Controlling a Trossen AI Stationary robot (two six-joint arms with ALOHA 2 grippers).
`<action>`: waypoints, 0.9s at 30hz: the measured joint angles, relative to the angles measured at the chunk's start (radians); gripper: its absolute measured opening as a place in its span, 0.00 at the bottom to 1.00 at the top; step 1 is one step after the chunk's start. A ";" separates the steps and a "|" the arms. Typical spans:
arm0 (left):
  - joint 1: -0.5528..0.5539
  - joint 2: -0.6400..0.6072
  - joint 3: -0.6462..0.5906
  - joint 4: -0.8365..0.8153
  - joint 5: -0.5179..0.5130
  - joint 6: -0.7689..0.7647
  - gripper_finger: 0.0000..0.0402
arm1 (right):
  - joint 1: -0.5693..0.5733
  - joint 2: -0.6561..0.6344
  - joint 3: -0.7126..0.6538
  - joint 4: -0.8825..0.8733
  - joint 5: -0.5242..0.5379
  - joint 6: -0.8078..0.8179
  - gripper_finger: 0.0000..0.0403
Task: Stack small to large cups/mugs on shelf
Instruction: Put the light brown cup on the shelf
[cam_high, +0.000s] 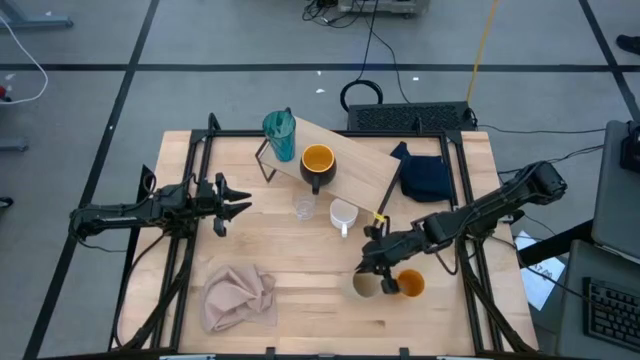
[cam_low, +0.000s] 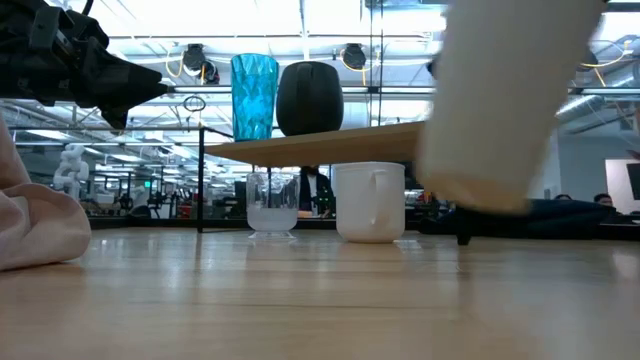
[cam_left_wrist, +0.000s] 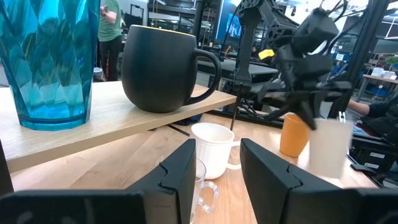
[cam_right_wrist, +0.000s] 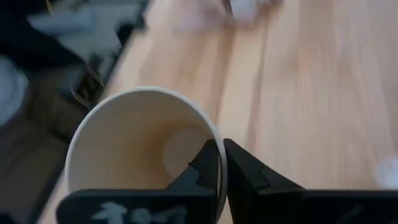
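Observation:
My right gripper (cam_right_wrist: 222, 167) is shut on the beige cup (cam_high: 366, 285) near the table's front right; the orange cup (cam_high: 410, 284) stands just to its right. The shelf (cam_high: 360, 158) at the far middle carries the teal tumbler (cam_high: 279, 135) and the black mug with orange inside (cam_high: 317, 165). In front of the shelf, the white handled mug (cam_high: 343, 215) and the tiny clear glass (cam_high: 304, 207) stand on the table. My left gripper (cam_high: 235, 205) waits open at the left, level, touching nothing. My right gripper pinches the beige cup's rim (cam_right_wrist: 213, 138), with one finger inside the cup and one outside its wall. The fingers slant down from the table's right side. In the low view the cup (cam_low: 500, 100) hangs tilted, its bottom clear of the tabletop.
A pink cloth (cam_high: 238, 297) lies crumpled at the near left. A navy cloth (cam_high: 425, 175) lies at the far right beside the shelf. Bare tabletop shows between the pink cloth and the beige cup.

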 joint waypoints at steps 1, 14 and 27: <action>0.000 0.000 0.000 0.000 0.000 0.000 0.31 | -0.002 0.000 0.000 0.039 0.000 -0.008 0.01; 0.000 0.000 0.000 -0.003 0.001 -0.010 0.31 | -0.054 -0.108 0.098 0.179 0.033 -0.249 0.00; -0.002 0.000 0.000 -0.007 0.010 -0.013 0.31 | -0.317 -0.187 0.490 -0.379 0.206 -0.331 0.00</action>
